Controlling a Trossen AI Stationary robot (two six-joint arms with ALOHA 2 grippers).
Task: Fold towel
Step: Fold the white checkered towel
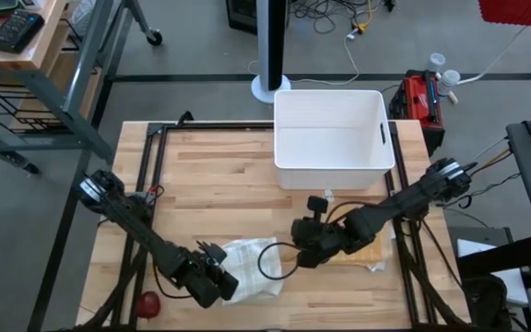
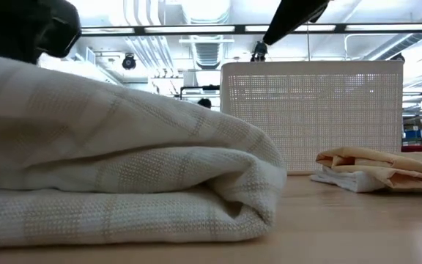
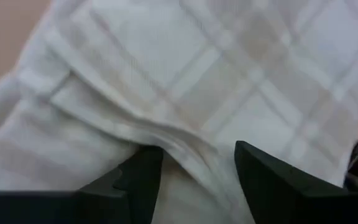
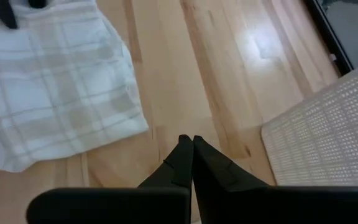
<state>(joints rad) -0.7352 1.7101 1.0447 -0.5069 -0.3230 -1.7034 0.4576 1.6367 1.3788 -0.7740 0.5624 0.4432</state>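
Observation:
A white towel with faint plaid lines [image 1: 247,267] lies folded in several layers on the wooden table near its front edge, and it fills the foreground of the low view [image 2: 123,169]. My left gripper [image 1: 218,277] stands open over the towel's left part. In the left wrist view its fingers [image 3: 199,168] straddle a raised fold ridge [image 3: 166,134]. My right gripper [image 1: 300,251] is shut and holds nothing. It hovers above bare wood [image 4: 192,146] just right of the towel [image 4: 55,93]. My left gripper points steeply down at the towel, with the fold ridge [image 3: 185,149] running between its two open fingers. I cannot tell whether the fingertips touch the cloth.
A white bin [image 1: 385,129] stands at the table's far right. A second folded cloth, yellowish [image 1: 369,251], lies to the right under my right arm [image 2: 387,169]. A red ball [image 1: 148,302] sits at the front left. A black cable loops beside the towel [image 1: 267,263].

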